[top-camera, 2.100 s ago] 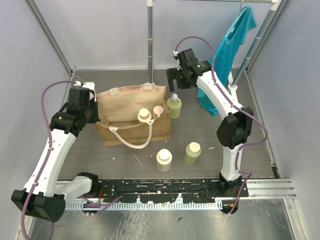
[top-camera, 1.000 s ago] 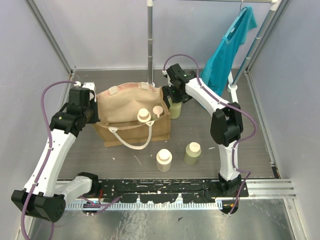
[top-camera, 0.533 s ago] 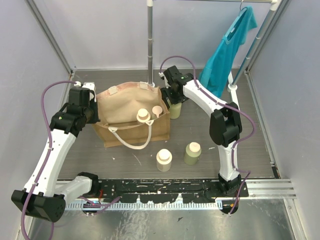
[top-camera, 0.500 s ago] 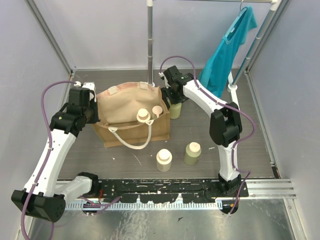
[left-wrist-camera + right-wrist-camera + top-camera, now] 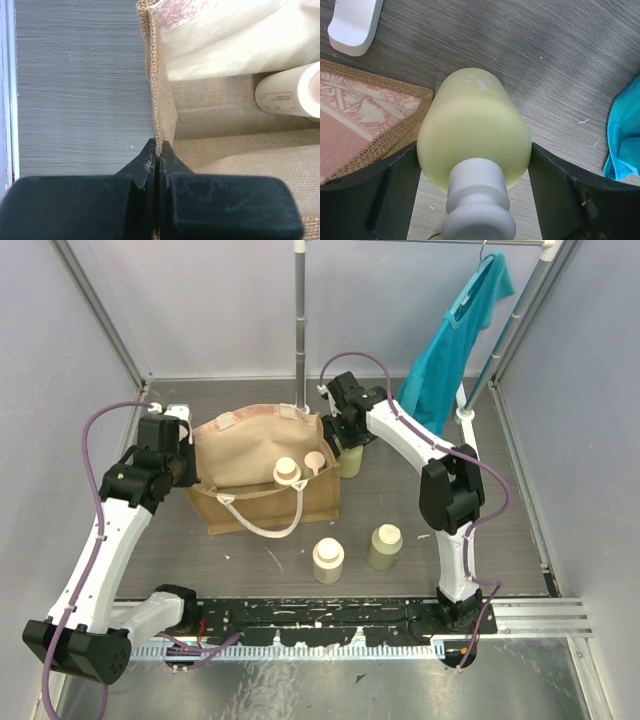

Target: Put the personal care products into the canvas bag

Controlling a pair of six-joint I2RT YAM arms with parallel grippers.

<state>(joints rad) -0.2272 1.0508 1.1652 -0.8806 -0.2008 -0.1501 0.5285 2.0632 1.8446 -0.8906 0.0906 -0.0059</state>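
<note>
Surface (image 5: 200, 550): grey wood-grain. It carries everything below.

Canvas bag (image 5: 240, 455): stands open at centre-left, one white rope handle hanging over its near wall. From the top view you see two bottles inside at the right end, a cream cap (image 5: 287, 471) and a pump top (image 5: 316, 460). The left wrist view adds what the top cannot: the pale inner lining and a cream bottle (image 5: 292, 95) standing upright in the bag.

Teal shirt (image 5: 455, 330): hangs at the far right, well apart from the bag. In the right wrist view you get only a sliver of it (image 5: 622, 135).

Left gripper (image 5: 190, 468): at the bag's left end. The top view hides the fingers. In the left wrist view the left gripper (image 5: 158, 150) has its jaws pressed together, pinching the burlap edge of the bag wall (image 5: 160, 100).

Right gripper (image 5: 348, 435): over the bag's far right corner. In the right wrist view the right gripper (image 5: 475, 165) has its jaws spread around the pale green bottle (image 5: 472, 120), one finger against each side of the body.

Pale green bottle (image 5: 349, 458): upright on the surface, outside the bag. Its cap is hidden from above. The wrist view shows the grey-white cap and the bag corner (image 5: 365, 105) just beside the bottle.

Loose bottles: a cream one (image 5: 328, 559) and a green one (image 5: 385, 545), both upright near the front, close together and in front of the bag.
</note>
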